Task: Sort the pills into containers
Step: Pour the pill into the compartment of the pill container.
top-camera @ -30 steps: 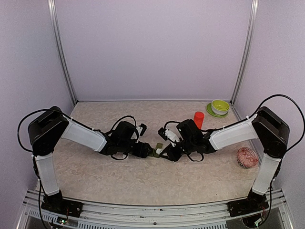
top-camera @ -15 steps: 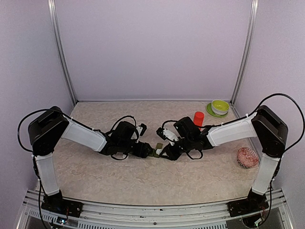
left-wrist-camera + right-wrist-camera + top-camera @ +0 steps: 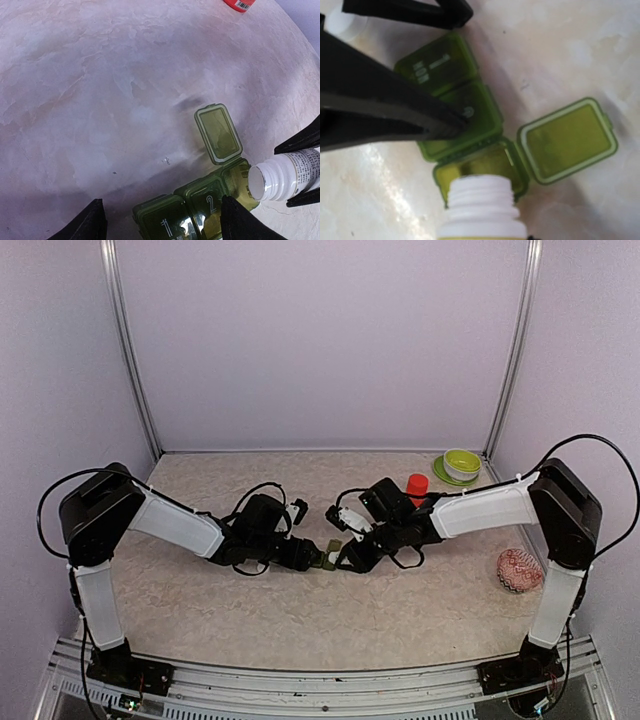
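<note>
- Slightly in front of the right fingers toward the arm bases, and well off to their right, a patterned ball [image 3: 519,570] lies on the table [image 3: 250,610].
- Between the fingers of the left gripper [image 3: 162,215], which stand wide apart, sit the containers [image 3: 200,200], a green strip of three boxes. One finger clears the box marked 1; the other crosses the box marked 2, and whether it touches cannot be told.
- Just past those fingertips, the right gripper [image 3: 346,558] is clamped on a small white bottle [image 3: 280,176]. Its uncapped mouth is tipped over the strip's open end box.
- Beyond the strip from the left fingers, the open lid [image 3: 218,134] lies folded back.
- Farther behind the right fingers stands a red-orange bottle [image 3: 417,487].
- Farthest back sits a green bowl [image 3: 461,461].
</note>
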